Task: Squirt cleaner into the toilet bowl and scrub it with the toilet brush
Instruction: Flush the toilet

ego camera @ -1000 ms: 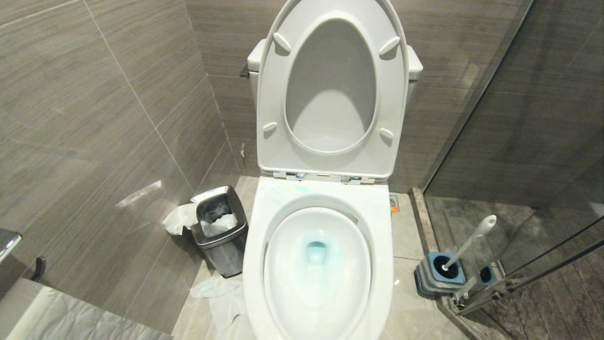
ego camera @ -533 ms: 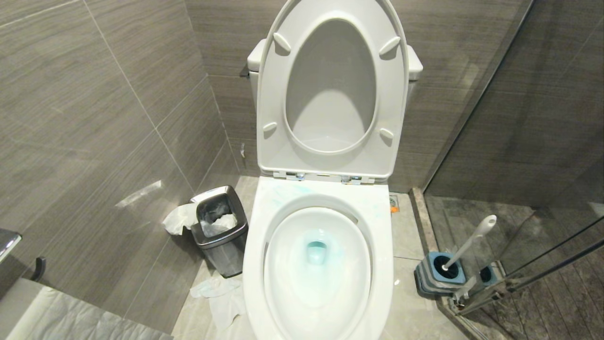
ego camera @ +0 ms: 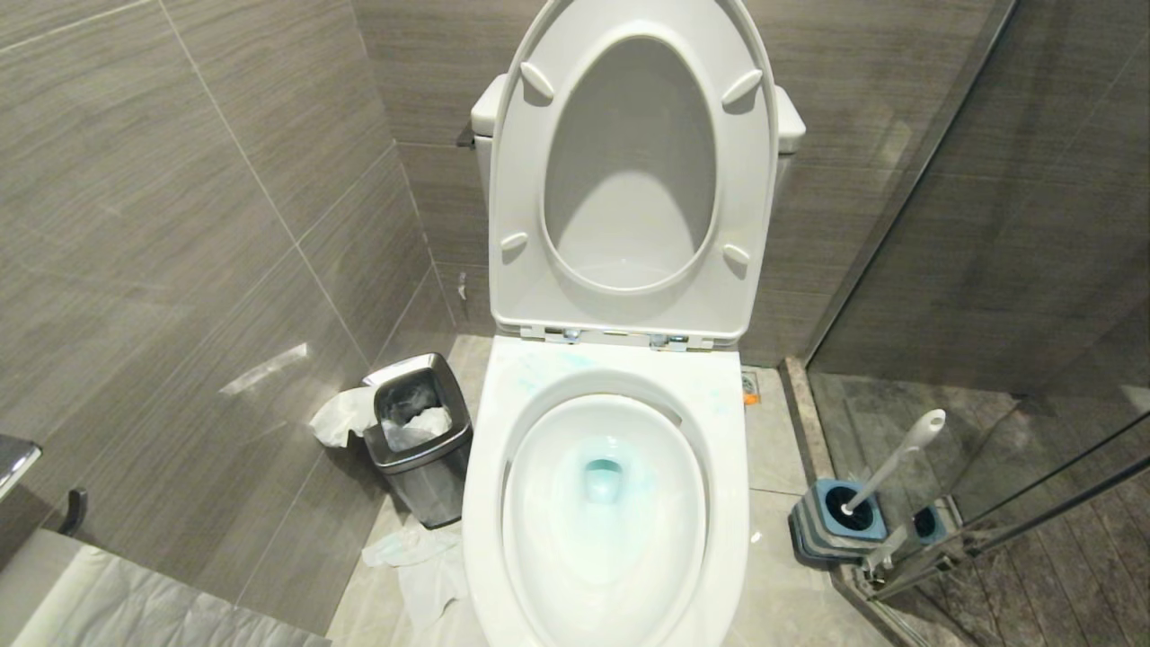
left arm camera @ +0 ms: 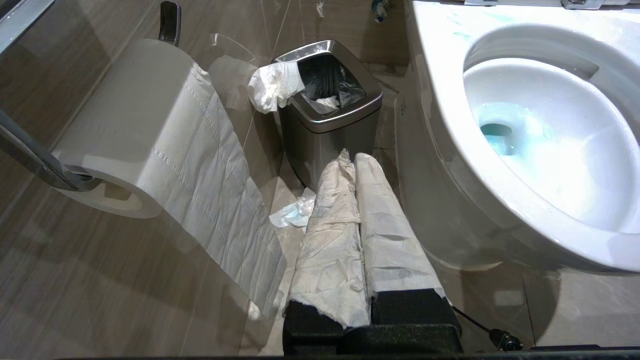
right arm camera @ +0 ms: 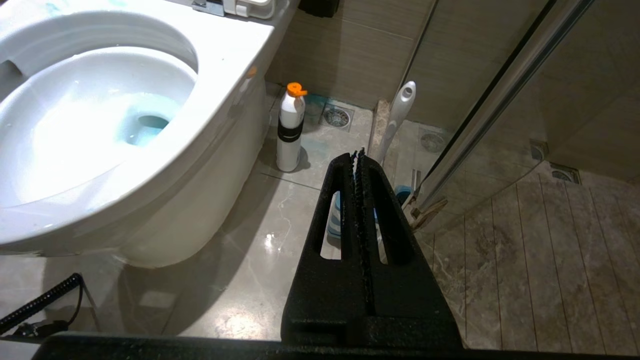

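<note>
The white toilet bowl [ego camera: 485, 467] stands in the middle with seat and lid raised, and pale blue liquid tints the water in its basin. The toilet brush [ego camera: 894, 463] leans in a blue-and-grey holder [ego camera: 822, 530] on the floor to its right. A white cleaner bottle [right arm camera: 290, 130] with an orange cap stands by the bowl's base. My right gripper [right arm camera: 357, 152] is shut and empty, low over the floor, pointing towards the brush handle [right arm camera: 398, 112]. My left gripper [left arm camera: 352, 157], its fingers wrapped in white paper, is shut and empty in front of the bin, between the bowl [left arm camera: 440, 75] and the toilet paper roll. Neither gripper shows in the head view.
A square steel bin [ego camera: 422, 476] stands left of the bowl, with tissue hanging over its rim and more tissue on the floor [ego camera: 422, 566]. A toilet paper roll [left arm camera: 150, 125] hangs on the left wall. A glass shower door [right arm camera: 500, 95] closes off the right side.
</note>
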